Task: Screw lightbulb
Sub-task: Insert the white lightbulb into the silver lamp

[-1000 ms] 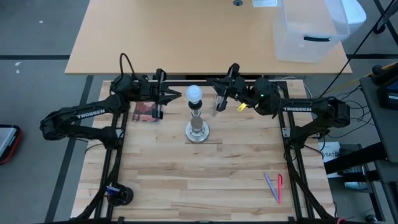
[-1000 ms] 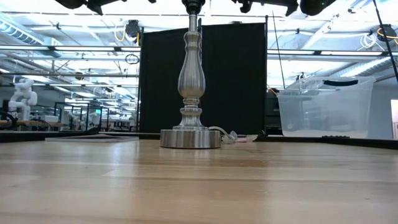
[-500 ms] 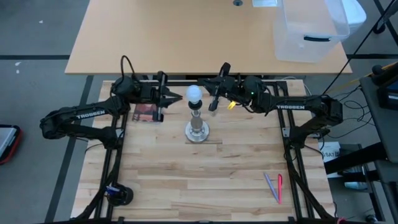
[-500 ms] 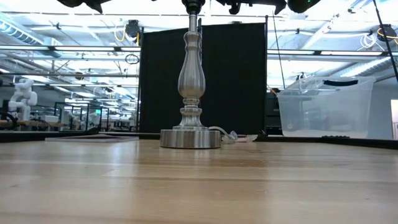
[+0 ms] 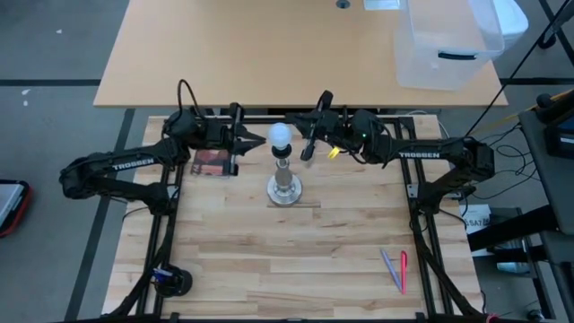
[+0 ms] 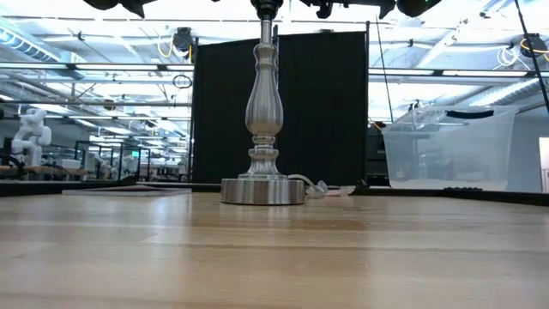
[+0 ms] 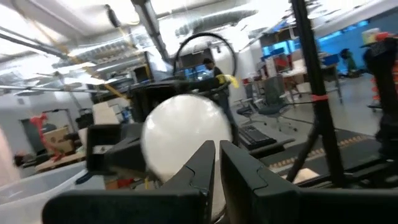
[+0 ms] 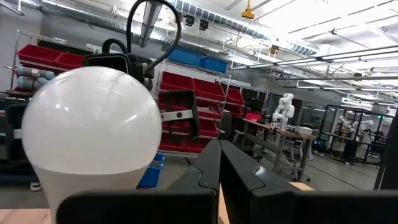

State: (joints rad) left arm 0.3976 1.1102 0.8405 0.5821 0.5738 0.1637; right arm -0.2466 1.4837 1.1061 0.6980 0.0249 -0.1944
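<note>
The white lightbulb [image 5: 282, 135] sits upright on top of the silver lamp stand [image 5: 285, 188], whose round base [image 6: 263, 190] rests on the wooden table. My left gripper [image 5: 263, 139] hovers level at the bulb's left side, shut, and the bulb [image 7: 180, 134] shows just past its fingertips. My right gripper [image 5: 305, 154] is shut and hovers a little to the right of the bulb [image 8: 93, 130], apart from it. In the low view the bulb is above the picture's edge. My left gripper comes level from the table's left, its shut fingertips [image 7: 208, 163] right at the bulb's left side [image 5: 273, 136]. I cannot tell whether they touch it.
A clear plastic bin [image 5: 448, 45] stands on the far table at the right. Pens [image 5: 395, 269] lie near the table's front right. A dark reddish card [image 5: 211, 161] lies under my left arm and a black object [image 5: 170, 280] at the front left. The lamp's cord [image 6: 313, 184] trails behind the base.
My right gripper has gone toward the table's left, closer to the bulb, and then stopped. It has stayed shut. The bulb and lamp stand have not moved.
</note>
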